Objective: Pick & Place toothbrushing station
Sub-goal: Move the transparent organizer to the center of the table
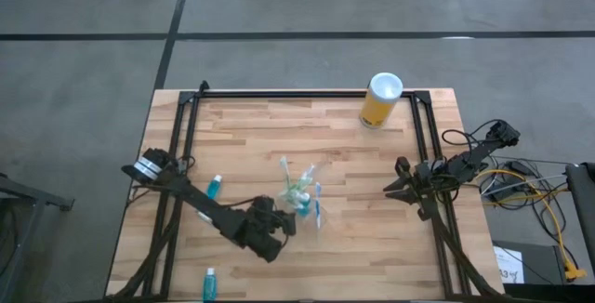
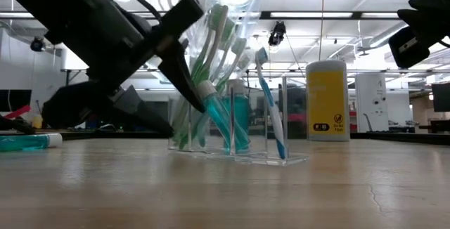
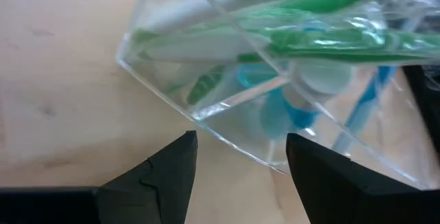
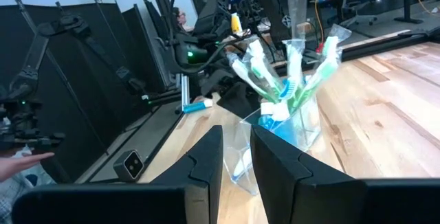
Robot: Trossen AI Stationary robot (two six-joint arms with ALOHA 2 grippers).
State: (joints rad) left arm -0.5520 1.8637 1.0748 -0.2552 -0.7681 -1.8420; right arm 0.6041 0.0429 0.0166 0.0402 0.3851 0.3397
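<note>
1. My left tool (image 1: pixel 282 226) sits low on the worktop (image 1: pixel 353 154), fingers (image 3: pixel 168 176) apart, just beside the cup (image 1: pixel 299 201), not gripping it.
2. The cup stands mid-worktop holding brushes (image 2: pixel 268 102) and two tubes (image 2: pixel 219 113).
3. Two more tubes (image 1: pixel 215 188) lie near my left arm.
4. My right tool (image 1: pixel 398 184) waits at the right edge, fingers narrowly apart, seemingly empty.

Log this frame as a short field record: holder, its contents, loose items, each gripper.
holder: clear plastic cup, mid-table, upright
contents: white-green toothbrushes, white-blue toothbrush, two teal tubes
loose items: two teal tubes on the table's left side
other: yellow cylinder near the far edge
left gripper: open, beside the cup, holding nothing
right gripper: right of the cup, apart, empty
</note>
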